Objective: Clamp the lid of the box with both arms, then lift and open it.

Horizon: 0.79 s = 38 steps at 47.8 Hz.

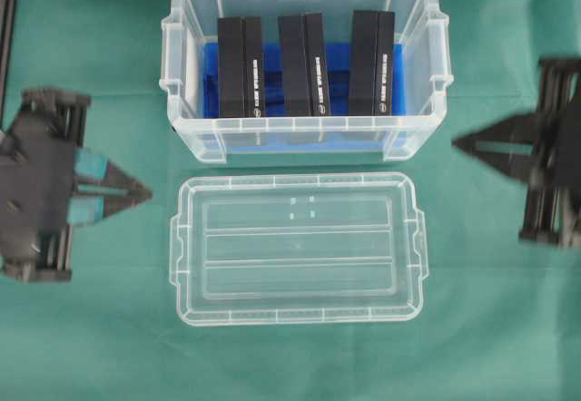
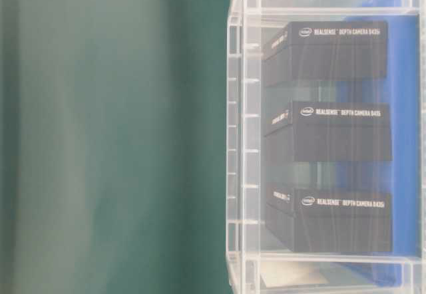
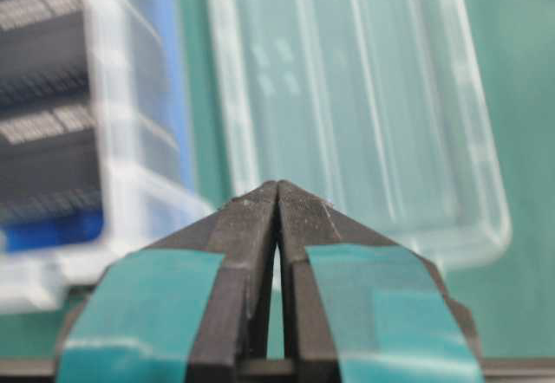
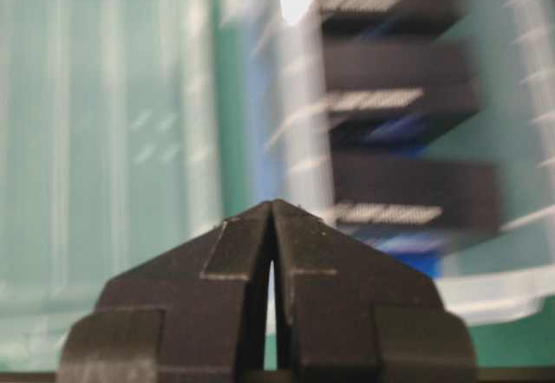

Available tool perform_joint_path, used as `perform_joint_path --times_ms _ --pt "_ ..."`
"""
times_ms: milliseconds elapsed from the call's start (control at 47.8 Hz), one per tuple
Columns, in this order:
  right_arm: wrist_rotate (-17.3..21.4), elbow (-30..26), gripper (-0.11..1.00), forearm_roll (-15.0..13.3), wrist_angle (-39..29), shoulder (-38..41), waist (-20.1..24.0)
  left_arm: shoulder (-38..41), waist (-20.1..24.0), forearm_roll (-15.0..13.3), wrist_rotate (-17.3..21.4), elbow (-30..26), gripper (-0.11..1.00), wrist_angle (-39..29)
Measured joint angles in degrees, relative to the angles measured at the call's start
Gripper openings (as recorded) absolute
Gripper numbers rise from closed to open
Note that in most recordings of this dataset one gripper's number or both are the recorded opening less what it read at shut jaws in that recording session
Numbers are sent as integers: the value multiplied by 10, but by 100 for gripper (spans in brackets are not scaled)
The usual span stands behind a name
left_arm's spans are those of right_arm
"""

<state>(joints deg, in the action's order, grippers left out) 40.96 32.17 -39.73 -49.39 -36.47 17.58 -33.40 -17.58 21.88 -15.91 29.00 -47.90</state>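
Sitting open on the green cloth [image 1: 82, 347]: the box [image 1: 304, 133]. Lying flat just in front: the lid [image 1: 298, 249], already off. Hanging back either side, both pinched closed: left gripper [image 1: 145, 192], right gripper [image 1: 457, 142]. Advising clearing away without nudging the lid.

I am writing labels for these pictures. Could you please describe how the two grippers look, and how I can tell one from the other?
Both are black, pointed wedges on lattice-framed wrists. The left gripper has teal tape on both fingers; the right gripper is plain black, with no tape. Its fingers show only thin pale scuff lines. No cables or printed markings are visible.
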Motion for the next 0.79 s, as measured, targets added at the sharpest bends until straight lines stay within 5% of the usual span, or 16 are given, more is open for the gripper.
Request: perform_joint_path --times_ms 146,356,607,795 --pt "-14 11 0 -26 51 -33 -69 -21 67 0 56 9 1 71" --pt "-43 62 0 -18 174 -46 -182 -39 150 0 109 33 1 127" --pt "-44 155 0 14 359 -42 -295 -62 221 -10 107 106 1 257" --pt "-44 199 0 17 412 -28 -335 -76 257 -16 71 174 1 338"
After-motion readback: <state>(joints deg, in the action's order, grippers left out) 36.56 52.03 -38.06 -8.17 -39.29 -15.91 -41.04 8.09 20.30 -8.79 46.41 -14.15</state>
